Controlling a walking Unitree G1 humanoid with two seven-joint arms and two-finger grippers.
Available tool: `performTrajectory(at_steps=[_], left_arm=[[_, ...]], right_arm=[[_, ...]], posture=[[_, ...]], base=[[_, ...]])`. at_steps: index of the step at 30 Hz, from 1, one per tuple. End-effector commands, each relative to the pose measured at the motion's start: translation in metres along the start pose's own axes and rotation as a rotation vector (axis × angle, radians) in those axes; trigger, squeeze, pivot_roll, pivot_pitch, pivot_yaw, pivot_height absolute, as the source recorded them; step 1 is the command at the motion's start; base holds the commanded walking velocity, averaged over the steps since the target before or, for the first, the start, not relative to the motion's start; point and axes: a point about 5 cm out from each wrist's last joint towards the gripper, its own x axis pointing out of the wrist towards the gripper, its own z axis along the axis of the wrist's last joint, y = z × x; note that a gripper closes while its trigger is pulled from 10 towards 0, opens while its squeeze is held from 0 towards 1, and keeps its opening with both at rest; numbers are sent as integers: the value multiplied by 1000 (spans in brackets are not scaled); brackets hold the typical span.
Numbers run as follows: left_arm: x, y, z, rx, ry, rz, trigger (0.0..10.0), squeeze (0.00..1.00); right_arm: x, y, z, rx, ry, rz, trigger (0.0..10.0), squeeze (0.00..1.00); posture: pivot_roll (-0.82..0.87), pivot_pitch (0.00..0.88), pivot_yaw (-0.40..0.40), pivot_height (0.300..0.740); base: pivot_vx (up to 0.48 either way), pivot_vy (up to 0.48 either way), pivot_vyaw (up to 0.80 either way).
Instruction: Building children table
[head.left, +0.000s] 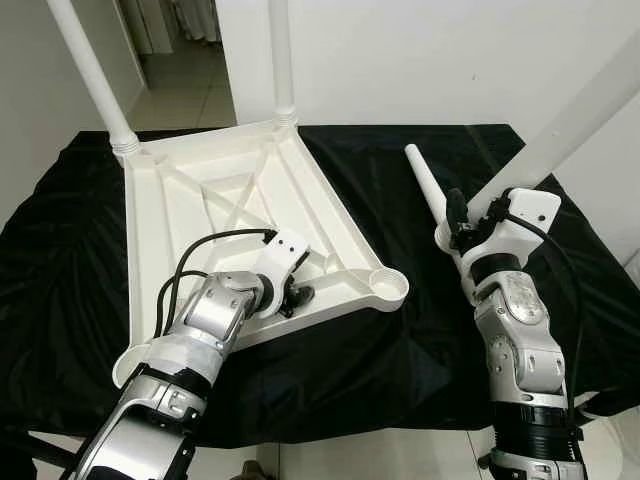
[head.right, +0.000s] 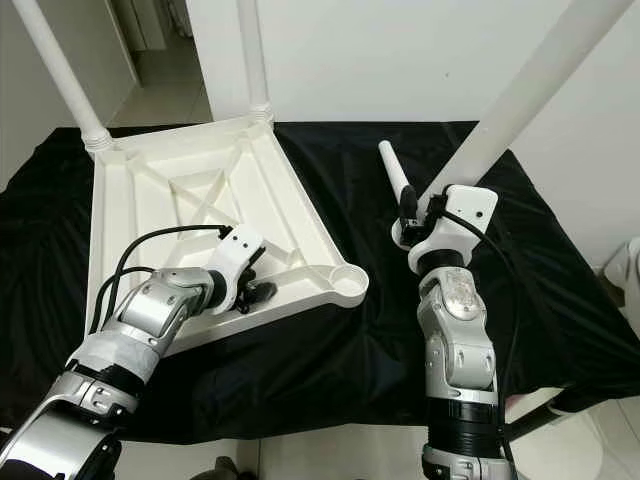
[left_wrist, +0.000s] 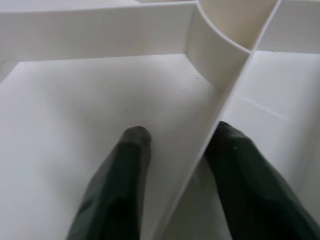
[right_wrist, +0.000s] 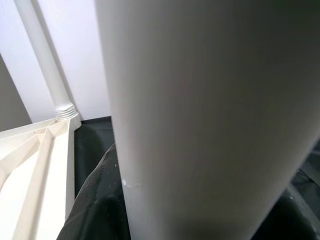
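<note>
The white table top (head.left: 215, 215) lies upside down on the black cloth. Two white legs (head.left: 92, 80) stand screwed into its far corners. My left gripper (head.left: 297, 296) is at the near edge beside the empty round corner socket (head.left: 385, 285). In the left wrist view its fingers (left_wrist: 132, 150) straddle a rib (left_wrist: 227, 95) but are not shut on it. To the right, my right gripper (head.left: 462, 225) is shut on a third white leg (head.left: 570, 120), which tilts up and to the right. Another leg (head.left: 425, 185) lies on the cloth just behind that gripper.
The black cloth (head.left: 400, 340) covers the whole work surface, with bare room between the table top and my right arm. A white wall (head.left: 420, 60) rises right behind. A doorway with tiled floor (head.left: 175, 85) opens at the far left.
</note>
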Motion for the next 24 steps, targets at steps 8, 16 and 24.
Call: performTrajectory(at_steps=[8,16,24], left_arm=[[-12,28,-23,-51,83,178,0,0],[-16,31,-25,-56,90,198,4667,0],[-15,22,-13,88,1,136,10000,875]], right_arm=[[0,4,1,5,1,12,10000,0],[2,8,0,10,4,28,10000,0],[3,9,0,8,5,33,10000,0]], posture=[[44,52,60,740],[52,53,51,740],[51,54,46,740]], base=[[0,0,0],[0,0,0],[0,0,0]])
